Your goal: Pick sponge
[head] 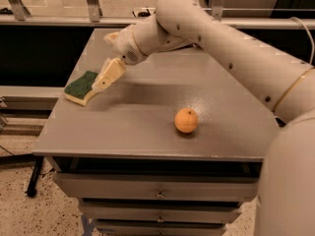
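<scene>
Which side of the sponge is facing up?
Green side up: the sponge lies flat on the table, yellow foam beneath; the gripper is close beside it.

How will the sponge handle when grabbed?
Probably soft: the sponge shows pale foam under its green top, so it should compress. Flat, so unlikely to roll. The gripper, at its right end, might push it toward the table edge.

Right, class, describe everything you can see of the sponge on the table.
The sponge has a dark green scouring top over a layer of pale yellow foam. It lies flat, green side up, near the left edge of the grey table. The gripper is at its right edge, overlapping it in view; real contact cannot be confirmed.
</scene>
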Robot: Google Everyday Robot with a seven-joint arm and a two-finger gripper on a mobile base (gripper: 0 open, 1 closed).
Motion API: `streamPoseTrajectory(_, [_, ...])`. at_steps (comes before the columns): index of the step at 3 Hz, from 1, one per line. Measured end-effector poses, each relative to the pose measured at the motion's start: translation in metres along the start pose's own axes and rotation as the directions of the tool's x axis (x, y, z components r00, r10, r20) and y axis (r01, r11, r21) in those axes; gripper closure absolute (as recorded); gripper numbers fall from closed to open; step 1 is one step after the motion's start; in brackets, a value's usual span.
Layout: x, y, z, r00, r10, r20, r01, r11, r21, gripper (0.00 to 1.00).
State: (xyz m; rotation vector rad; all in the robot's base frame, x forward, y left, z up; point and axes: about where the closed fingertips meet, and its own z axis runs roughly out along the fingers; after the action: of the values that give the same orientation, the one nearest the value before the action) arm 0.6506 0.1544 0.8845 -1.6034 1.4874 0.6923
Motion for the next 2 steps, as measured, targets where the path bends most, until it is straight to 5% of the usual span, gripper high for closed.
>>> streamPoseTrajectory(2, [0.013,0.005,0.039,0.999,0.044,0.012,-0.043,0.9967,-0.069,0.00])
